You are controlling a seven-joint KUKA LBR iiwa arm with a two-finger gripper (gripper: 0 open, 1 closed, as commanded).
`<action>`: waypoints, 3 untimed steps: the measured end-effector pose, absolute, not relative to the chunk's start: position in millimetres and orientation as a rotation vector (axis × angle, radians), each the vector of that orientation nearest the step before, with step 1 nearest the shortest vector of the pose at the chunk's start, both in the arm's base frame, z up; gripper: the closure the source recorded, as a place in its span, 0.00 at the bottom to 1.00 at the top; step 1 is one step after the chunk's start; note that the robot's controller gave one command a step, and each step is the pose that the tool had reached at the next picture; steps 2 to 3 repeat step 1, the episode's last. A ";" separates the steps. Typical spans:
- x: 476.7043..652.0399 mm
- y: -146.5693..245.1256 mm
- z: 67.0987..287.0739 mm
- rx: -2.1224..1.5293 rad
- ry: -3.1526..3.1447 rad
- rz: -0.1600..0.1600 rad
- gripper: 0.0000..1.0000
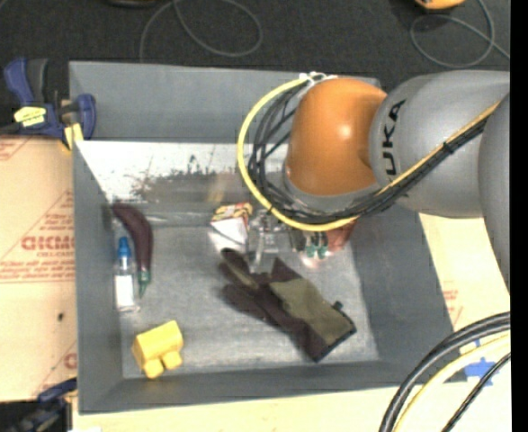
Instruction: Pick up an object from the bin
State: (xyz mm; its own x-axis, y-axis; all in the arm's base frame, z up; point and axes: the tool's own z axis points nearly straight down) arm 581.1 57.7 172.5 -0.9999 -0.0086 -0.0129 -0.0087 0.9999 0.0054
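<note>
One gripper (264, 243) low at bin (192, 336) centre | we judge it set over dark glove (292, 310), beside white packet (228, 230), for grasping | opening: we cannot tell

this is a robotics lab or test cell. an industrial arm (443, 142) lettered kuka, with an orange cover (331, 138) and looped cables (255, 142) at its wrist, reaches over a grey metal bin (93, 268) holding an unrelated mix: a yellow toy block (158, 347), what may be a dark glove (286, 304), a small bottle (124, 277). loose wires (219, 25) trail across the dark floor (335, 25) around it.
</note>
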 end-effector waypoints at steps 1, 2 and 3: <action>581.1 57.8 172.5 -0.013 3.129 0.009 1.00; 581.1 57.8 172.5 -0.013 3.129 0.009 1.00; 581.1 57.8 172.5 -0.013 3.129 0.009 1.00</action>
